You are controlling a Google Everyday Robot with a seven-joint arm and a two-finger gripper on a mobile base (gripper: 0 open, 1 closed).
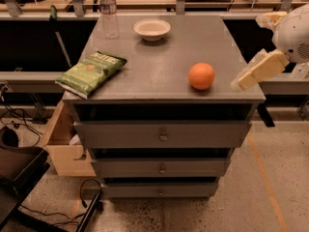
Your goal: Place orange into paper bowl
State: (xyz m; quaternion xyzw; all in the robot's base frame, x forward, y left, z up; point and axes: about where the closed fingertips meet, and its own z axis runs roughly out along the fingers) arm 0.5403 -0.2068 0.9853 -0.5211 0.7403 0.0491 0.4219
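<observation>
The orange [201, 76] sits on the grey cabinet top [164, 57], near its front right corner. The paper bowl [152, 29], cream-white and empty, stands upright at the back middle of the top, well behind and left of the orange. My gripper [247, 79] comes in from the right edge of the view on a white arm [294, 33]. Its cream tip hangs over the cabinet's right edge, just right of the orange and apart from it. It holds nothing that I can see.
A green chip bag [91, 72] lies at the front left of the top. A clear water bottle [109, 11] stands at the back left, next to the bowl. Below are three grey drawers [163, 135]. A cardboard box [60, 144] sits on the floor to the left.
</observation>
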